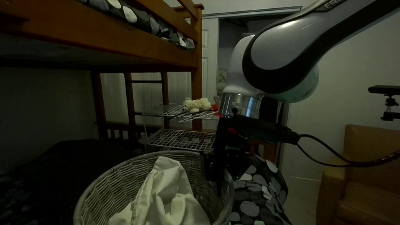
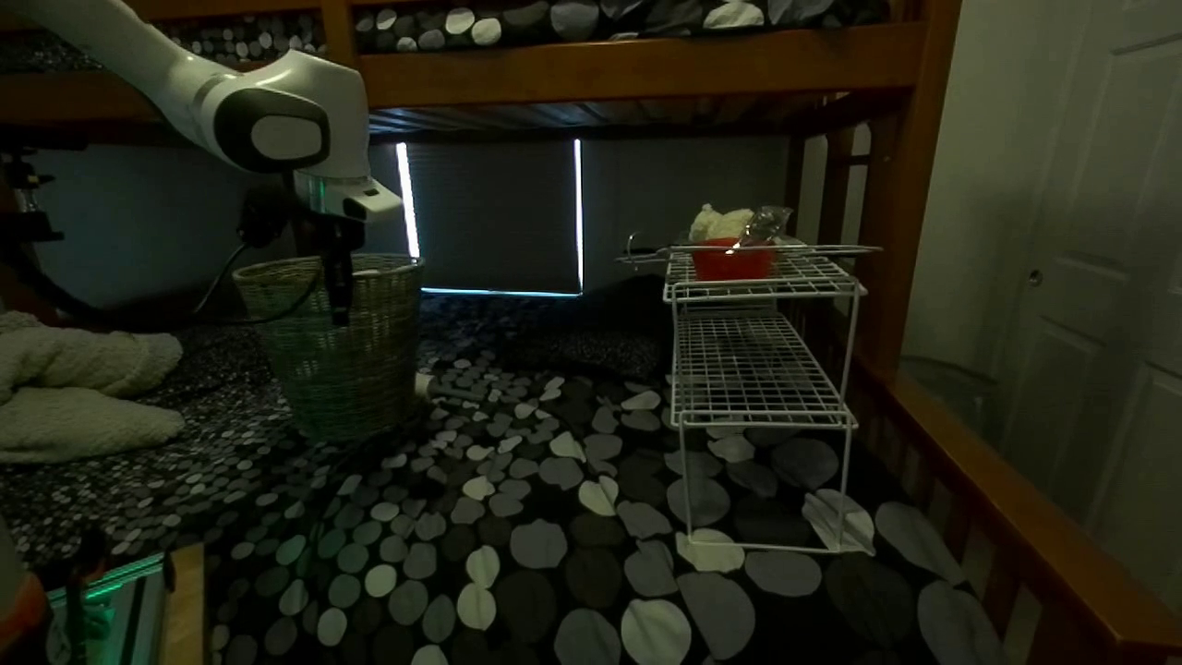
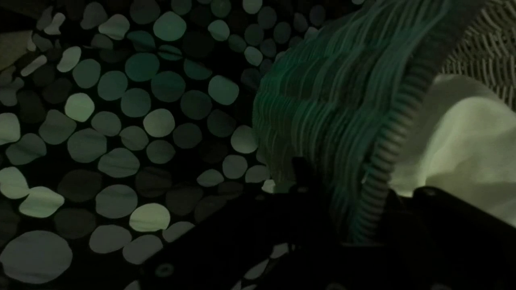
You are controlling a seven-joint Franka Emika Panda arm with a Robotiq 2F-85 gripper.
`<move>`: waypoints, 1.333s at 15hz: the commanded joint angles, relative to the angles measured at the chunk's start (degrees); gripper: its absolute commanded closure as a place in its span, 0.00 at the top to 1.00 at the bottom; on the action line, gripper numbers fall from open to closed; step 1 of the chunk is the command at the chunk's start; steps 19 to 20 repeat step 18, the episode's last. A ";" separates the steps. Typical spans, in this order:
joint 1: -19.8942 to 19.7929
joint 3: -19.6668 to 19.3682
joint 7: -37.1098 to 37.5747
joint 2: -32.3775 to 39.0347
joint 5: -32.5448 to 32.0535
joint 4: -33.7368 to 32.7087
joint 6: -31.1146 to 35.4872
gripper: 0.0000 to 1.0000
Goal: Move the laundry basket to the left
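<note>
The laundry basket is a large round woven basket with a braided rim. It shows in both exterior views and in the wrist view. It stands about upright on the dotted bedding. White cloth lies inside it and also shows in the wrist view. My gripper points down at the basket's rim, and it also shows in an exterior view. In the wrist view my gripper is nearly closed, one finger outside the wall and one inside, with the rim between them. Dark fingers hide exact contact.
A white wire rack stands on the bed. A plush bear and a red container sit on it. The bunk's wooden beam runs overhead. A fluffy blanket lies beside the basket. An armchair stands nearby.
</note>
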State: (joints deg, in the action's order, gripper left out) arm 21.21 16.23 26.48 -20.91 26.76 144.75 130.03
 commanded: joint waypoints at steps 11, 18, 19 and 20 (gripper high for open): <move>-4.47 1.09 2.11 2.61 -9.62 -2.06 -3.59 0.84; -7.61 -0.98 0.60 -5.83 -8.12 -1.80 -1.17 1.00; -7.61 -0.98 0.60 -5.83 -8.12 -1.80 -1.17 1.00; -7.61 -0.98 0.60 -5.83 -8.12 -1.80 -1.17 1.00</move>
